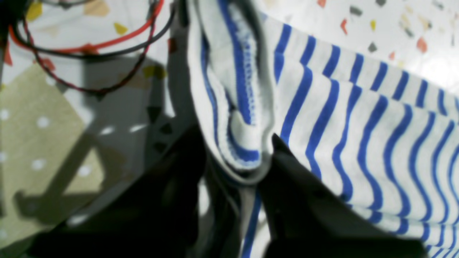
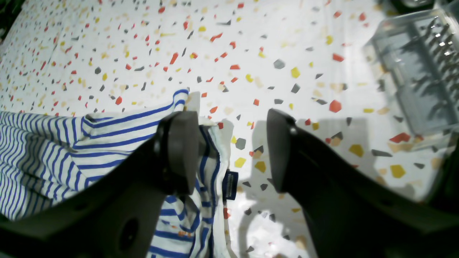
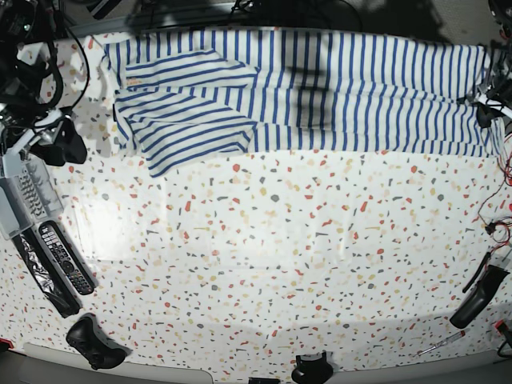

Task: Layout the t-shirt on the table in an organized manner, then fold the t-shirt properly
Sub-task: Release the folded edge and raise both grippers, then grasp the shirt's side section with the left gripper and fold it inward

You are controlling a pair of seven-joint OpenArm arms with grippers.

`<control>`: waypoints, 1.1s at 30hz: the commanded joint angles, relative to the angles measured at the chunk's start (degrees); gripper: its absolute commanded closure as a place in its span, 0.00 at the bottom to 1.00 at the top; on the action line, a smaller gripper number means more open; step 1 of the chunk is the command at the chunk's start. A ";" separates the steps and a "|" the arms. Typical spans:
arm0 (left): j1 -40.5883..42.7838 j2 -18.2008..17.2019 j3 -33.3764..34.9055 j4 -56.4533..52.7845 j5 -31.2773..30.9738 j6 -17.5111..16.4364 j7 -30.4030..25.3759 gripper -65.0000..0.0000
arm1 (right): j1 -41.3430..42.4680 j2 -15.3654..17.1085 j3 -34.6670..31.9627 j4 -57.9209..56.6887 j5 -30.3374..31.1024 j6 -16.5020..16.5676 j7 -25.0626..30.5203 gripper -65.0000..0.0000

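Observation:
The striped t-shirt (image 3: 320,88) lies in a long band along the far side of the table (image 3: 280,264), with a sleeve folded over at its left end. My left gripper (image 1: 247,168) is shut on a bunched hem of the t-shirt (image 1: 358,125) at the band's right end (image 3: 486,112), near the table's edge. My right gripper (image 2: 231,150) is open, just off the shirt's left end (image 3: 60,142). Its left finger (image 2: 181,150) overlaps the shirt's edge (image 2: 107,136) and its right finger is over bare table (image 2: 251,43). The black neck label (image 2: 230,185) shows between the jaws.
A clear plastic tray (image 2: 412,71) stands beside my right gripper, also in the base view (image 3: 24,192). Two remote controls (image 3: 60,256) and a black game controller (image 3: 92,340) lie at the near left. Red and black cables (image 1: 89,50) hang by the right edge. A black tool (image 3: 480,296) lies there.

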 commanded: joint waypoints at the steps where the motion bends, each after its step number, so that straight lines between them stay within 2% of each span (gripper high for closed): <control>1: 0.31 -1.14 -0.44 2.86 0.04 0.94 0.13 1.00 | 0.42 1.09 -0.04 0.96 0.68 0.52 1.14 0.55; 4: 1.95 -0.35 -0.44 11.23 -0.17 3.08 4.70 1.00 | 0.42 1.09 -1.53 0.96 0.66 0.52 1.22 0.55; 7: 4.68 2.23 -0.37 20.92 -1.29 5.62 8.15 1.00 | 0.42 1.09 -3.28 0.96 0.63 0.52 1.62 0.55; 12: 9.11 9.51 0.15 31.45 -6.86 5.38 8.33 1.00 | 0.42 1.09 -5.66 0.96 0.46 0.52 2.84 0.55; 18: 11.06 15.19 6.73 33.57 -9.97 3.19 10.75 1.00 | 1.05 1.11 -6.43 0.96 0.46 0.55 3.17 0.55; 27: 11.04 15.28 24.26 33.57 -9.33 3.30 6.78 1.00 | 1.03 1.11 -6.43 0.96 0.46 0.55 3.10 0.55; 33: 11.04 15.28 30.49 33.53 -2.93 8.48 3.23 1.00 | 1.03 1.11 -6.43 0.96 0.46 0.55 3.08 0.55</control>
